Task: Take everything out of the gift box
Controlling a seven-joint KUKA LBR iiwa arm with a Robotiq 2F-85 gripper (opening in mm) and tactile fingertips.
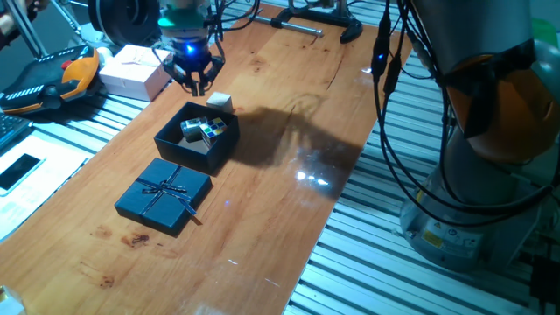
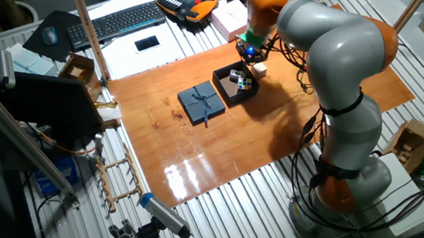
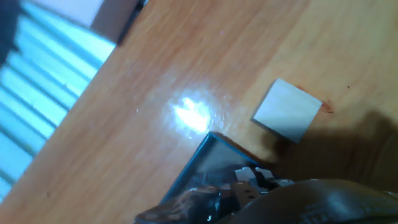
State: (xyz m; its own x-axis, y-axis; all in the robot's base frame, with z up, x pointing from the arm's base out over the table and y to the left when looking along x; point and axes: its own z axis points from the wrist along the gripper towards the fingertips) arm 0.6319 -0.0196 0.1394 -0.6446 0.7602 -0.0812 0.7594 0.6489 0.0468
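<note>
Gift box: open, mid-bench near the far edge; puzzle cube inside.
White block: on bench, just beyond box.
Lid: beside box.
End effector: above block, empty; jaws nearly shut.
Hand view: block's square top face.
Writing: none legible.

Grey arm with orange joints, black cables, black claw.
</note>
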